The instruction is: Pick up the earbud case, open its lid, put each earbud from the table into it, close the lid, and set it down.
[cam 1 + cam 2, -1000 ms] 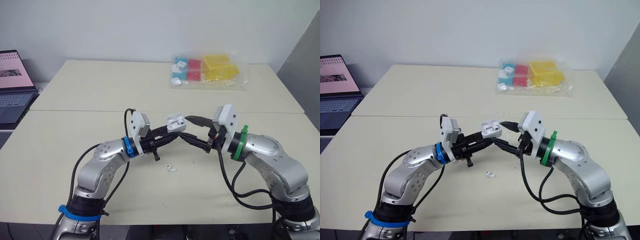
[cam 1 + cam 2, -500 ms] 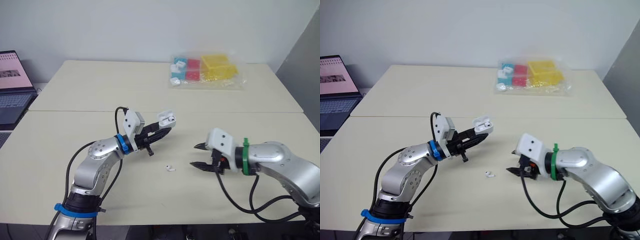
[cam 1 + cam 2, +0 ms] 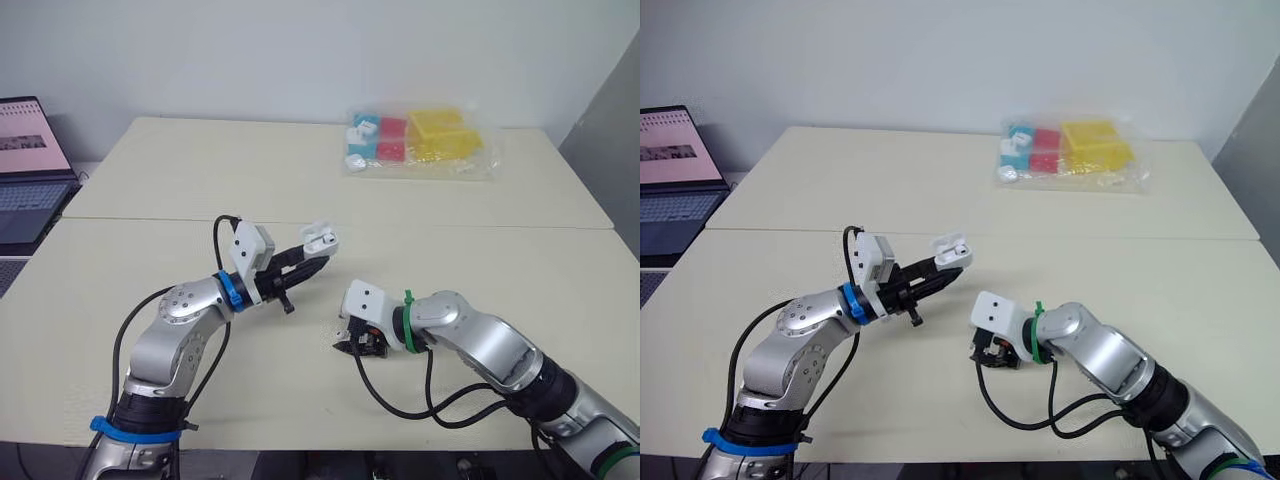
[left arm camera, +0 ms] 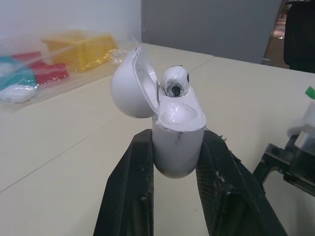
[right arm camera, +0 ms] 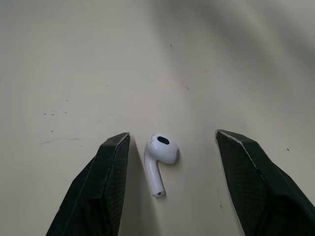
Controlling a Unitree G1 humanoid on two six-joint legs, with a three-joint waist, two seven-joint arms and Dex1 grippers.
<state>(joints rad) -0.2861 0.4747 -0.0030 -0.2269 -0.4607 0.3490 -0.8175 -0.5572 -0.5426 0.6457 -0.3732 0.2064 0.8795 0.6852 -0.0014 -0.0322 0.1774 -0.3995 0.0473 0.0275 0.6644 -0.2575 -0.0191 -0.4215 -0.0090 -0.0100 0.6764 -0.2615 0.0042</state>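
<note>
My left gripper (image 3: 308,252) is shut on the white earbud case (image 4: 177,142) and holds it above the table, left of centre. The case's lid (image 4: 132,83) stands open, and one earbud (image 4: 174,82) sits in a slot. The second earbud (image 5: 160,157) lies on the table. My right gripper (image 5: 172,133) is open and low over the table, one finger (image 5: 106,172) on each side of that earbud, not touching it. In the left eye view the right gripper (image 3: 352,343) is just right of and below the case (image 3: 319,238).
A clear bag of coloured boxes (image 3: 415,140) lies at the table's far right. A laptop (image 3: 28,165) stands off the left edge. A seam (image 3: 150,221) runs across between two joined tables.
My right gripper left the case, swung down and to the left, and now straddles the earbud on the table. My left arm drew the case back to the left.
</note>
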